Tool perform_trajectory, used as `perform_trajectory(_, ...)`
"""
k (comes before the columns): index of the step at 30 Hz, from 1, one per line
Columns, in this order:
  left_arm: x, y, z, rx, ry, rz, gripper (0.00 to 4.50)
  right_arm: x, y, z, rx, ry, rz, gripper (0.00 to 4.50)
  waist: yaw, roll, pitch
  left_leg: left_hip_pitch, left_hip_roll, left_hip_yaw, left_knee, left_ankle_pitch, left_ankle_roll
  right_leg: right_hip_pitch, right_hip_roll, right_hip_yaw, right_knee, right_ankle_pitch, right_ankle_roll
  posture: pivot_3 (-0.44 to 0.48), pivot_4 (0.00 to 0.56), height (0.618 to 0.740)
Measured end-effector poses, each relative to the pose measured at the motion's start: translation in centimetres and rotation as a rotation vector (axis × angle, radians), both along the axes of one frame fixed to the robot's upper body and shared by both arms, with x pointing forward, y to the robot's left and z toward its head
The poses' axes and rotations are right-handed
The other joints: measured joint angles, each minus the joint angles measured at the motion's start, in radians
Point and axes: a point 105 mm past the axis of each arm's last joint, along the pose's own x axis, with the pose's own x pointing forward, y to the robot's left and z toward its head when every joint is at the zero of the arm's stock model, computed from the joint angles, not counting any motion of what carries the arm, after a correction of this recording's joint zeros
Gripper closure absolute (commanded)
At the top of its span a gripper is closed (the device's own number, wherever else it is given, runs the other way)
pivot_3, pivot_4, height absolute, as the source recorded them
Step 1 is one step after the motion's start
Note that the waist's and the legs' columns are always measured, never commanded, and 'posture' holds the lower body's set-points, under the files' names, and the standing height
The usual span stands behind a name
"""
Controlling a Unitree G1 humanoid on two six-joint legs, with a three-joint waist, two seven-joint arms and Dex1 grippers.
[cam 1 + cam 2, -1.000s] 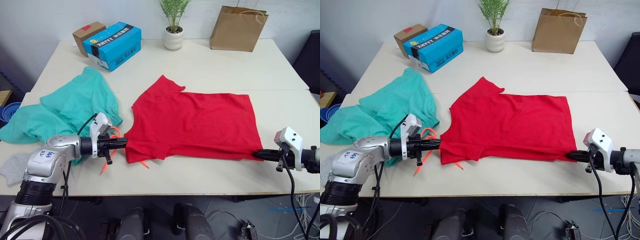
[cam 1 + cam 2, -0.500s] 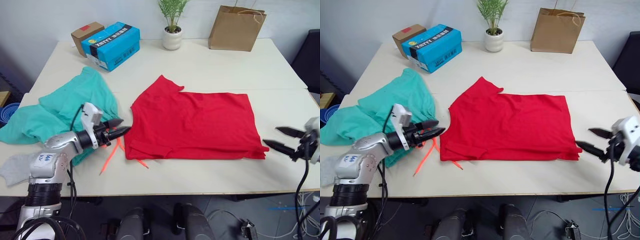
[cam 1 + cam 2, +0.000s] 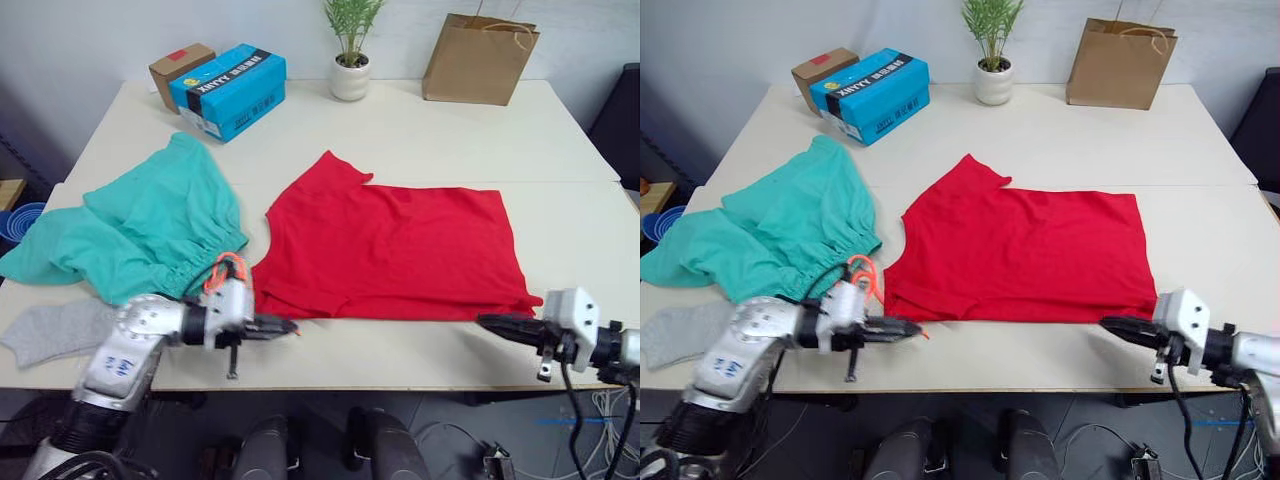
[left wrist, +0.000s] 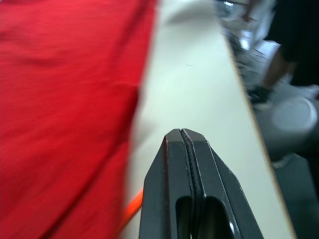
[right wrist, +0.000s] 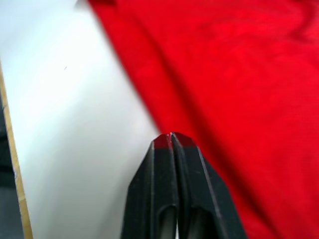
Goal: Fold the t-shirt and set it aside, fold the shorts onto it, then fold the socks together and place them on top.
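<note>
T-shirt (image 3: 393, 249) lies flat mid-worktop (image 3: 400, 130), with the shorts (image 3: 140, 230) bunched to its left and a grey sock (image 3: 55, 330) at the near left edge. Left hand (image 3: 285, 328) is pressed closed, empty, just off the shirt's near left corner. Right hand (image 3: 492, 322), also closed with nothing in it, is near the near right hem.

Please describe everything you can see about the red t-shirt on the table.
The t-shirt is bright red, of soft cloth, with short sleeves. It lies flat on the pale table, already folded lengthwise, with one sleeve pointing toward the far side and the neck end toward the shorts. Its near edge shows layered folds. The left gripper and the right gripper, both shut, move a little above the table just off its near corners; neither holds it.
</note>
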Motion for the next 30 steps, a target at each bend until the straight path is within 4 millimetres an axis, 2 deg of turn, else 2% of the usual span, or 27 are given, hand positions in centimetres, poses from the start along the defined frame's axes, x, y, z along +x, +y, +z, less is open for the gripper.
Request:
perform_trajectory(3, 0.7, -1.5, -0.5, -0.007, -0.003, 0.004, 4.50, 0.6, 0.4, 0.0, -0.001, -0.023, 0.013, 4.41, 0.000, 0.000, 0.000, 0.000, 0.000, 0.000, 0.001, 0.003, 0.005, 0.000, 0.000, 0.000, 0.001, 0.000, 0.000, 0.000, 0.150, 0.740)
perform_trajectory(9, 2.7, -2.7, -1.1, 0.002, 0.006, 0.084, 4.50, 1.4, 0.9, 0.0, 0.004, -0.042, 0.000, 4.41, -0.001, 0.000, 0.000, 0.000, 0.000, -0.001, 0.001, 0.003, 0.005, 0.000, 0.000, 0.000, 0.002, 0.000, 0.000, 0.000, 0.150, 0.740)
perform_trajectory(11, 3.6, -3.1, -0.6, -0.004, -0.004, 0.119, 4.50, 1.8, 1.1, 0.1, 0.004, -0.055, -0.006, 4.41, 0.000, 0.000, 0.000, 0.000, 0.000, -0.001, 0.002, 0.003, 0.005, 0.000, 0.000, 0.000, 0.002, 0.000, 0.000, 0.000, 0.150, 0.740)
perform_trajectory(18, 5.2, -2.8, -0.7, -0.002, -0.014, 0.194, 4.50, 2.1, 1.3, -0.2, 0.023, -0.057, -0.038, 4.41, 0.000, 0.000, 0.000, 0.000, 0.000, -0.001, 0.002, 0.003, 0.005, 0.000, 0.000, -0.001, 0.003, 0.000, 0.000, 0.000, 0.150, 0.740)
perform_trajectory(24, 7.1, -2.6, 0.9, -0.023, -0.095, 0.241, 4.50, 3.3, 0.4, -0.2, 0.026, -0.076, -0.116, 4.41, 0.000, 0.000, 0.000, 0.000, 0.000, -0.001, 0.003, 0.004, 0.006, 0.001, 0.000, -0.001, 0.003, 0.000, 0.000, 0.000, 0.150, 0.740)
perform_trajectory(30, 8.4, -1.8, 0.9, -0.029, -0.102, 0.320, 4.50, 4.3, -0.9, -0.8, -0.008, -0.070, -0.192, 4.41, -0.001, 0.000, 0.000, 0.000, 0.000, -0.001, 0.002, 0.004, 0.005, 0.000, 0.000, -0.002, 0.004, 0.000, 0.000, 0.000, 0.150, 0.740)
